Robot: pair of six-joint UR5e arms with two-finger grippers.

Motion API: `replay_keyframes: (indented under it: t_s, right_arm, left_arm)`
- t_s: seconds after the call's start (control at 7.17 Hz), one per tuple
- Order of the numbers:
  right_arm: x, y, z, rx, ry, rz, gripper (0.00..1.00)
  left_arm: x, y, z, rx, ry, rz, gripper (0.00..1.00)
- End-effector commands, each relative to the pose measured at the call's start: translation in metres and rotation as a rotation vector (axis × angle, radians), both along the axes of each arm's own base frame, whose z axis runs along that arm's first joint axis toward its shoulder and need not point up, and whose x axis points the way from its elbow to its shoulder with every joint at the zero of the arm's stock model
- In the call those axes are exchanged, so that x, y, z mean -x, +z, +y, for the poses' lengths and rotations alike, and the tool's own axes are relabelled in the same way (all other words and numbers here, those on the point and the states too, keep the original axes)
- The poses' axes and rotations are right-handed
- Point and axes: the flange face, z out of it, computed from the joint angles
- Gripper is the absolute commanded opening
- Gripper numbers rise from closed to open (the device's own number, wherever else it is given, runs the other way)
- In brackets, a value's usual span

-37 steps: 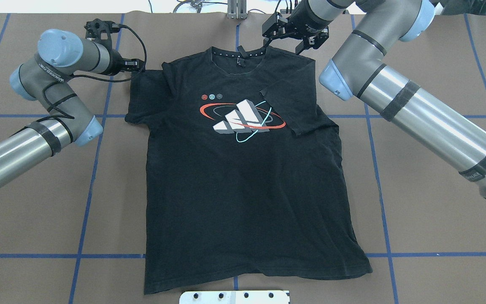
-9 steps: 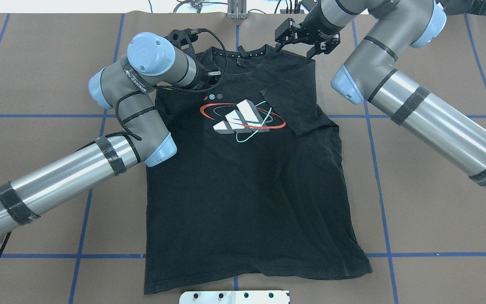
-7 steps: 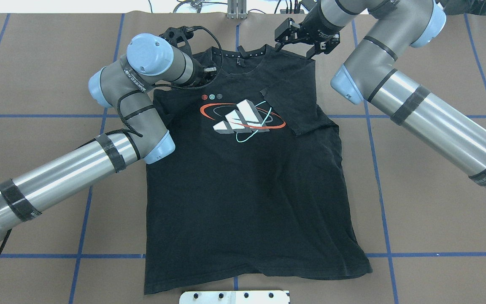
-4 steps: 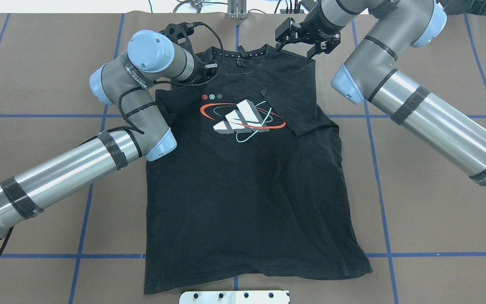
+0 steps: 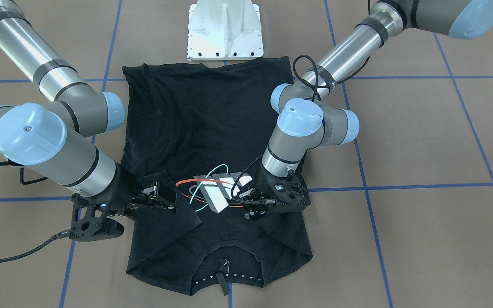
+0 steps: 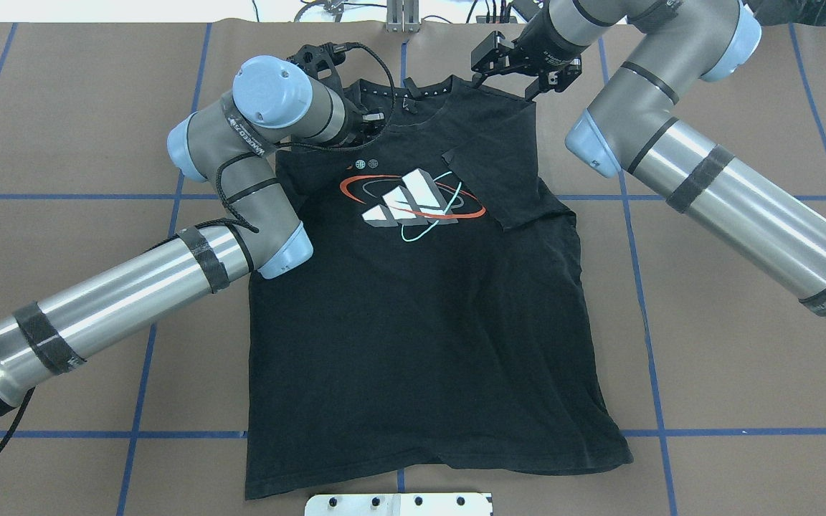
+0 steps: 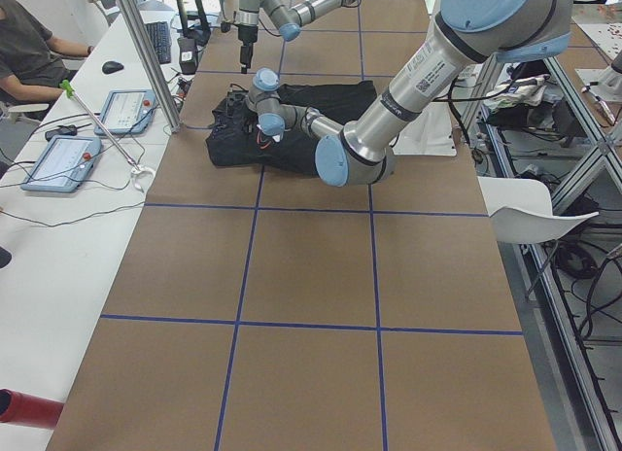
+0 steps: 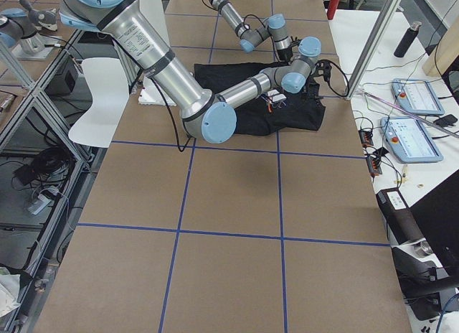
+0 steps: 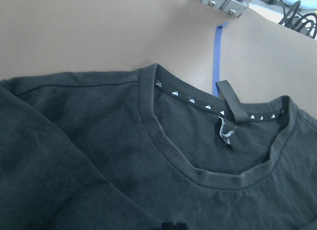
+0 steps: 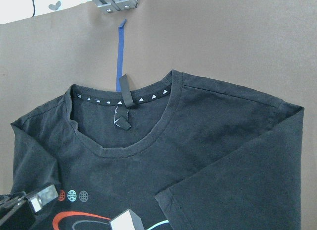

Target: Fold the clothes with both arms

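A brown table [image 6: 743, 358] was marked into squares with blue tape [image 6: 639, 236]. On it a black T-shirt [image 6: 420, 322] lay flat, print up. Its collar [image 6: 406, 93] pointed at the far edge and its hem lay just beside the white base block [image 5: 225, 30]. One sleeve [image 6: 499, 179] was folded inward over the chest.

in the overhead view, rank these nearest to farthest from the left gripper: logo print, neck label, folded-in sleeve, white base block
From the left gripper:
1. neck label, right beside it at the collar.
2. logo print, on the chest, back toward the robot.
3. folded-in sleeve, across the chest on the right arm's side.
4. white base block, at the table's near edge, past the hem.
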Motion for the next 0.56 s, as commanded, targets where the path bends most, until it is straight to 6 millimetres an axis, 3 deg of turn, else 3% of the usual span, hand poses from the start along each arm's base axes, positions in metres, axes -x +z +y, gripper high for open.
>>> replay_keyframes:
  t_s: [0.0,0.28,0.42]
  right_arm:
    - [-0.001,0.002,0.000,0.003,0.002,0.002,1.00]
    - [-0.001,0.001,-0.001,0.002,0.003,0.003,1.00]
    - [-0.001,0.001,-0.001,0.002,0.003,0.003,1.00]
  left_arm:
    - [-0.001,-0.001,0.001,-0.001,0.002,0.003,1.00]
    - [0.006,-0.005,-0.004,-0.027,-0.004,0.023,1.00]
    - [0.033,-0.006,-0.024,-0.029,-0.035,0.019,1.00]
